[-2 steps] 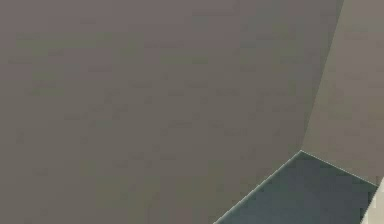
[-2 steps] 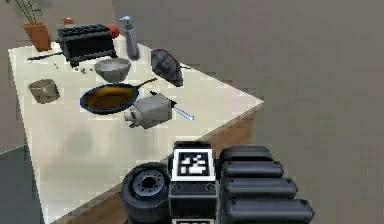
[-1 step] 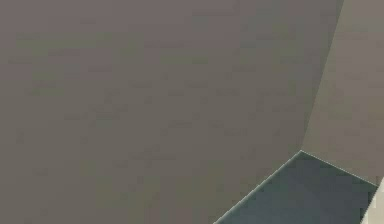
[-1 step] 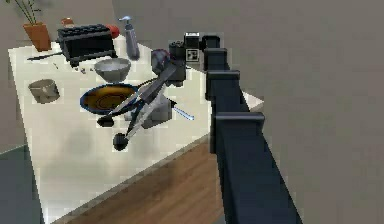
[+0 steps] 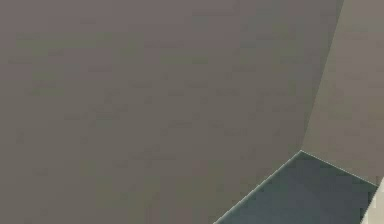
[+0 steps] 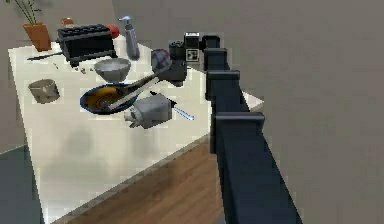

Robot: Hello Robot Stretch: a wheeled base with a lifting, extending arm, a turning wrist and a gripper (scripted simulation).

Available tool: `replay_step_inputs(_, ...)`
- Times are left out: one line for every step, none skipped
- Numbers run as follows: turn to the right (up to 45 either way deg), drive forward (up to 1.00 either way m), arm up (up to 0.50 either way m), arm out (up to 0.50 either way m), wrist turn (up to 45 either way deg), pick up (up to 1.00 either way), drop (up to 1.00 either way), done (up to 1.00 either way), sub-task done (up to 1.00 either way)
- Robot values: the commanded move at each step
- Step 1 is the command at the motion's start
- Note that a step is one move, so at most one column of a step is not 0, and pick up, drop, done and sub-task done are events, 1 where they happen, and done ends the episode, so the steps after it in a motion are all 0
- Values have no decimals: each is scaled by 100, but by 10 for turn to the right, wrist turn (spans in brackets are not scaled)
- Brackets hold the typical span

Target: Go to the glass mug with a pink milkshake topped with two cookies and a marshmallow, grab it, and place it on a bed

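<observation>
- The gripper point(image 6: 168, 66) showed against the white table point(image 6: 60, 135), near a bowl point(image 6: 112, 68); whether it held anything could not be told.
- Ahead stood a grey wall point(image 5: 150, 100).

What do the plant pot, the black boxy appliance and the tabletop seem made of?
The orange-brown plant pot looks like matt terracotta, by its earthy colour. The black boxy appliance seems plastic or painted metal; its dull dark surface leaves that open. The pale tabletop looks smooth, perhaps laminate or painted wood: even cream colour, no grain.
</observation>
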Motion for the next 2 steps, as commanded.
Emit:
replay_step_inputs(0, 0, 0, 0, 180, 0, 0, 0, 0)
replay_step_inputs(0, 0, -12, 0, 0, 0, 0, 0, 0)
